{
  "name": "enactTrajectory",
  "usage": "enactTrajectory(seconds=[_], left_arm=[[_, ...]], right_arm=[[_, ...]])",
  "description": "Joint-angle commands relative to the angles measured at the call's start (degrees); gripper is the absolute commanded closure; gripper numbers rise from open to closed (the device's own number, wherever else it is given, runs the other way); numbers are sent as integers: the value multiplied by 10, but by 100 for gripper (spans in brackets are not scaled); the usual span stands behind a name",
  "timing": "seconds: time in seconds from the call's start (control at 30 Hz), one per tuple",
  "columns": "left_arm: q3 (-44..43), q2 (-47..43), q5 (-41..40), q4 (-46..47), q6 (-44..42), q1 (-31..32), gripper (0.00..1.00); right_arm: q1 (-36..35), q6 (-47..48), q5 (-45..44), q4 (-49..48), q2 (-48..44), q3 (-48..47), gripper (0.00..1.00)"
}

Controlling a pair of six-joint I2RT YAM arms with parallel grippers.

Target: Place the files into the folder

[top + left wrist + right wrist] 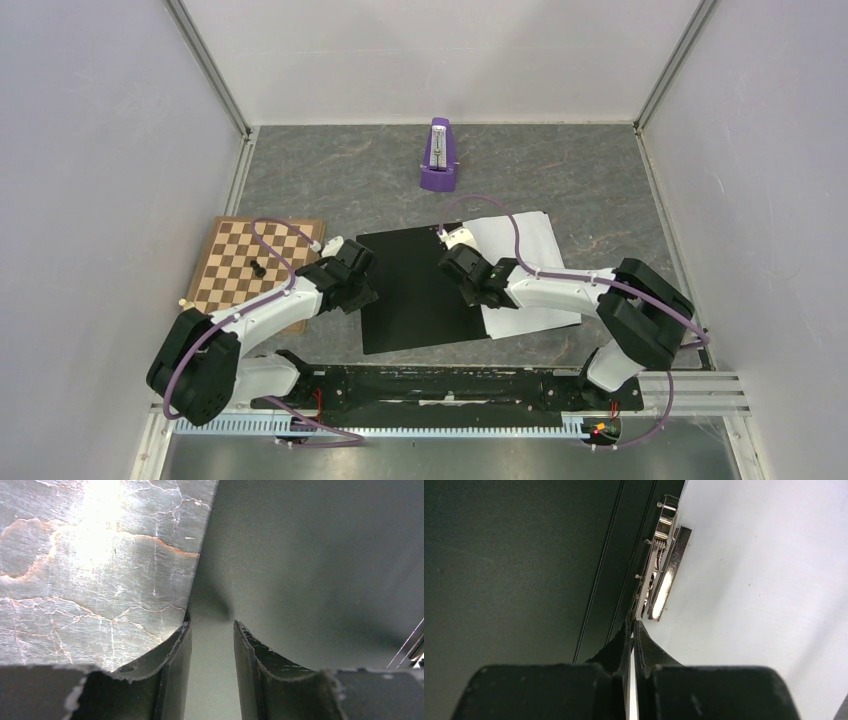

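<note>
The folder (415, 290) lies open on the table with its black inside up; it also shows in the left wrist view (310, 555) and the right wrist view (514, 555). The white files (525, 255) lie as a stack on its right half, also seen in the right wrist view (764, 580). The metal spine clip (659, 575) sits at the stack's left edge. My right gripper (452, 255) is shut, with its tips (633, 624) at the near end of the clip. My left gripper (366, 280) is open and low over the folder's left edge (210, 622).
A brown chessboard (250, 265) with a black piece (258, 268) lies left of the folder, under my left arm. A purple metronome (438, 155) stands at the back centre. Enclosure walls close in on the left, right and back of the marbled table (90, 570).
</note>
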State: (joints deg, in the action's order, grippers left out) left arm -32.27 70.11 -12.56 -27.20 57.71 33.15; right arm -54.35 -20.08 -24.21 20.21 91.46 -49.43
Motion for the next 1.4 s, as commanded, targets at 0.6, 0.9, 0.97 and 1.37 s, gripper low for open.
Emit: enactTrajectory(seconds=[0.6,0.9,0.97,1.37], left_arm=[[2,25,7,33,21,8,58],[2,42,15,49,20,16,58],[4,43,16,52,21,17,58],[9,47,22,62,17,21,59]], right_arm=[[42,-12,174,-127,-12,150,100],[6,-1,88,-64,32,101,100],[-2,0,85,-56,49,89,100],[-20,74,120,45,177,-44,100]])
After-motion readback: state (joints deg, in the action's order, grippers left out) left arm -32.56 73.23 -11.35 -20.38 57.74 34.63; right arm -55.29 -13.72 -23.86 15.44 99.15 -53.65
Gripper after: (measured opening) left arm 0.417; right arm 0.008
